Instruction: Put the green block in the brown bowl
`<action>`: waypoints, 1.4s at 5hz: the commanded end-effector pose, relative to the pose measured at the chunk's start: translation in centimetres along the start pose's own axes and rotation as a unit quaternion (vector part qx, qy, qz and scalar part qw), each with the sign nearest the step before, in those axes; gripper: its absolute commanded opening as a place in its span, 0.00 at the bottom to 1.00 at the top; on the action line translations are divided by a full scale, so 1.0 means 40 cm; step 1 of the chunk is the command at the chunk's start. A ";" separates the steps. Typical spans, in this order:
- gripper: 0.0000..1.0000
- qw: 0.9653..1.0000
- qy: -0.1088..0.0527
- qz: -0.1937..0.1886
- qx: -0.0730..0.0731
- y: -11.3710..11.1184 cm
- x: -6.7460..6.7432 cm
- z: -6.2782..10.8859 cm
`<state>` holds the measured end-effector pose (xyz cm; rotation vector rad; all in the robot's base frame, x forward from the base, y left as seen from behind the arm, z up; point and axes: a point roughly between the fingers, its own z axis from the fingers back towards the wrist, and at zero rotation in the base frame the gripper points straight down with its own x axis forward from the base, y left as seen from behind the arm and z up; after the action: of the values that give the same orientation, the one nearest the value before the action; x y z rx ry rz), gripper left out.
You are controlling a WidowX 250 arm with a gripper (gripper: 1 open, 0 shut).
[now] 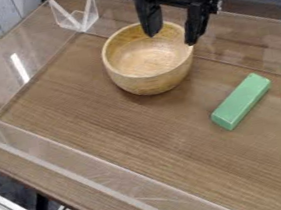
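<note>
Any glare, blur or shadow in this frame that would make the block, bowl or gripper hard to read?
Camera view: white glare streaks run along the clear acrylic walls at left and front; the green block and brown bowl are evenly lit and readable, with soft shadows; the open gripper is dark and slightly soft against the background, and the whole frame is low in resolution.

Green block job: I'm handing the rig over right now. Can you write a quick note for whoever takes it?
Gripper: open, holding nothing, pointing down over the far rim of the brown bowl.
Green block: lying flat on the table, to the right of the bowl and nearer the camera, clear of it.
Done: nothing yet; the bowl is empty.
Left: move to the block, grasp it, carry it over and drop it in the bowl.
</note>
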<state>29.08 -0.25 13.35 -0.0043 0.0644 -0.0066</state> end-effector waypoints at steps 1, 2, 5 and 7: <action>1.00 1.000 0.006 -0.023 0.000 -0.036 0.000 -0.019; 1.00 0.999 0.011 -0.053 0.001 -0.080 -0.005 -0.045; 1.00 0.994 0.017 -0.110 0.000 -0.186 0.023 -0.147; 1.00 0.991 0.022 -0.129 0.001 -0.216 0.055 -0.196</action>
<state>29.54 -8.42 3.79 -0.0008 0.1723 -0.2598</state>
